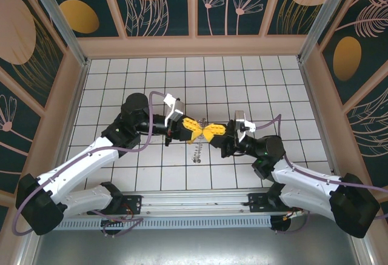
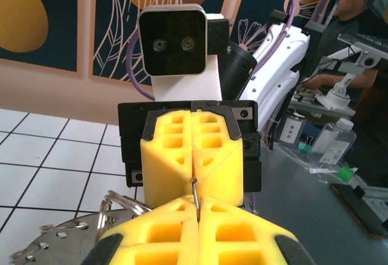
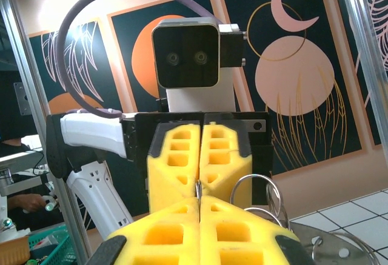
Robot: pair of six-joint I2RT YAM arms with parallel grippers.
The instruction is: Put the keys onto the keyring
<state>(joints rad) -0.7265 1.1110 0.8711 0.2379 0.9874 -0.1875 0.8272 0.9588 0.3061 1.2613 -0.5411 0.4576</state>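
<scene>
Two grippers meet tip to tip above the middle of the white tiled floor [image 1: 121, 77]: the left gripper [image 1: 197, 130] reaches in from one side and the right gripper [image 1: 212, 133] from the other. Both are clamped tight, the yellow fingers of each pressed together with no gap.

A thin metal sliver [image 2: 195, 193] is pinched where the four tips come together and runs into both seams. It is seen edge-on, so I cannot tell whether it is the key or a bit of ring wire.

The keyring [image 2: 118, 207] shows as wire loops just beside the fingertips, partly hidden behind the left gripper's own finger and cut off at the frame's bottom edge. From the right wrist the same loops [image 3: 260, 192] curve up beside the opposite fingers. A perforated metal tag [image 3: 333, 241] lies below them, also cropped.

From above, a small fringed shape [image 1: 197, 150] sits just below the tips (hanging or resting on the tiles, I cannot tell).

Bare tiles spread out on every side of the grippers, and the peach-coloured walls [image 1: 194, 45] stand well apart from them.
</scene>
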